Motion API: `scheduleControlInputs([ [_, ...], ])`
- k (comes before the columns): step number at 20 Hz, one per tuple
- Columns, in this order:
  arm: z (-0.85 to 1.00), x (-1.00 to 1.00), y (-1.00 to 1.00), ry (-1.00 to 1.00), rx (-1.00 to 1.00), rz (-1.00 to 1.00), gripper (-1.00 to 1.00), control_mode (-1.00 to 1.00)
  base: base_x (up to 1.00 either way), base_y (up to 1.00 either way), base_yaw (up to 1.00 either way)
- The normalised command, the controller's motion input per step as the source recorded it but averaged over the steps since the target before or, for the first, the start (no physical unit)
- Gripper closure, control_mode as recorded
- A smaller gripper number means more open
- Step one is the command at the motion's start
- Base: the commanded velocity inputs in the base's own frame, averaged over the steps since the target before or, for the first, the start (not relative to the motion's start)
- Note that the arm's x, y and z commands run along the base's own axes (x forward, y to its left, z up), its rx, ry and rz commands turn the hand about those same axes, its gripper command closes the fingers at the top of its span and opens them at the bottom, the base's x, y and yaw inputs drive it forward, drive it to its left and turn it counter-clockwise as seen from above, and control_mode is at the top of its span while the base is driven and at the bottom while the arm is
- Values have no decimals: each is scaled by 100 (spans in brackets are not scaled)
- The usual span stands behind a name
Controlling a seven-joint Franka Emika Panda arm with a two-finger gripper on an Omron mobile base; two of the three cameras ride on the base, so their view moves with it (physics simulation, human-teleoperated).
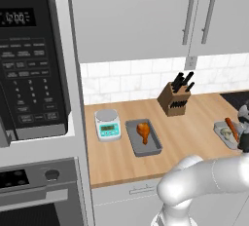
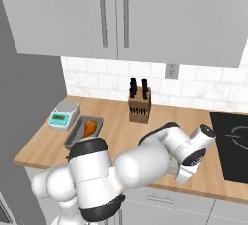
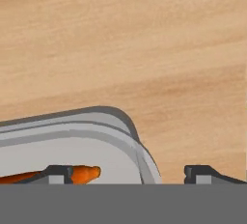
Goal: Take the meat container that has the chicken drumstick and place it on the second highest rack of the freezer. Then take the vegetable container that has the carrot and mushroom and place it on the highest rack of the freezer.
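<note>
Straddling the rim of the vegetable container [image 3: 96,126] in the hand view, the gripper [image 3: 130,174] is seen wide open and gripping nothing, one fingertip inside beside the carrot [image 3: 83,174], the other over the wooden counter [image 3: 144,39]. From the left base view, carrot [image 1: 231,128] and pale mushroom [image 1: 224,133] are noted in that container at the hand, while the meat container [image 1: 143,137] with the chicken drumstick [image 1: 143,131] lies well apart. From the right base view, the drumstick tray [image 2: 83,131] is recorded far from the hand.

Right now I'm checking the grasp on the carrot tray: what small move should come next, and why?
Probably close the gripper. Its fingertips stand apart on either side of the vegetable container's rim, one inside by the carrot, the other outside over the wooden counter, so the wall sits between the jaws. The meat container is still on the counter, though.
</note>
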Motion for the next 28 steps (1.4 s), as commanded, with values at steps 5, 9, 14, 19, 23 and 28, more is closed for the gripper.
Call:
scheduleControlInputs([
  [5, -17, 0, 0, 0, 0, -4, 100, -100, 0, 0, 0],
  [9, -24, 0, 0, 0, 0, -7, 100, -100, 0, 0, 0],
  [14, -34, -1, 0, 0, 0, -10, 100, -100, 0, 0, 0],
  [19, -37, -12, -8, 0, 0, -11, 100, -100, 0, 0, 0],
  [23, -1, -5, -2, -3, 0, -6, 100, -100, 0, 0, 0],
  [28, 30, -61, 0, -3, 0, 0, 100, -100, 0, 0, 0],
])
